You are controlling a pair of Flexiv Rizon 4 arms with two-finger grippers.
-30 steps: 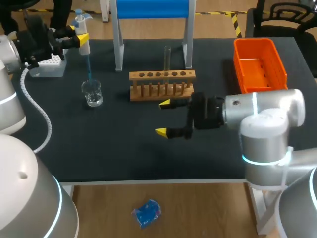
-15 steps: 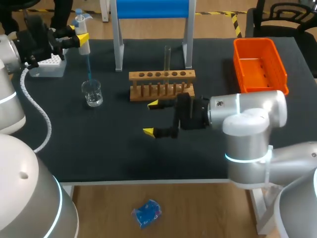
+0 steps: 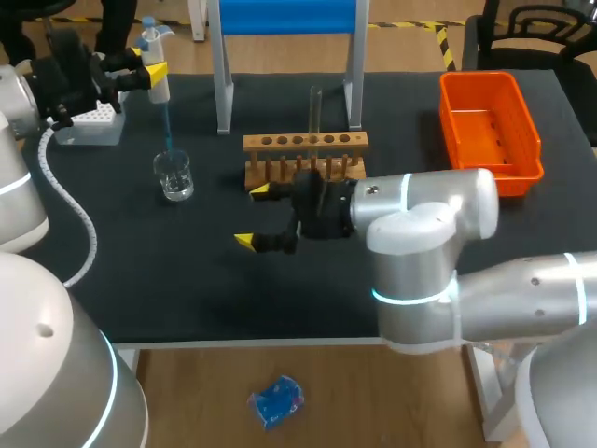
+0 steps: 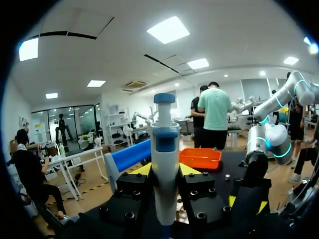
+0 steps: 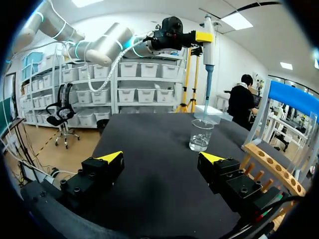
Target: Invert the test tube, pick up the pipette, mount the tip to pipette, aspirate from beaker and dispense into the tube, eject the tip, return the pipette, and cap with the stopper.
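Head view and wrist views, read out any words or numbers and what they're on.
None can be read: no legible label on the white-and-blue pipette; any marks on the clear glass beaker are too small to tell; no print on the orange plastic bin or wooden tube rack.

Bright overhead light leaves faint shadows on the table (image 3: 187, 289).

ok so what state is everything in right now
beaker: upright, clear liquid inside
pipette: upright, above the beaker
blue tip: mounted on the pipette, pointing down
left hand: shut on the pipette
test tube rack: standing
test tube: upright in the test tube rack, no stopper
right hand: open, empty
orange bin: empty
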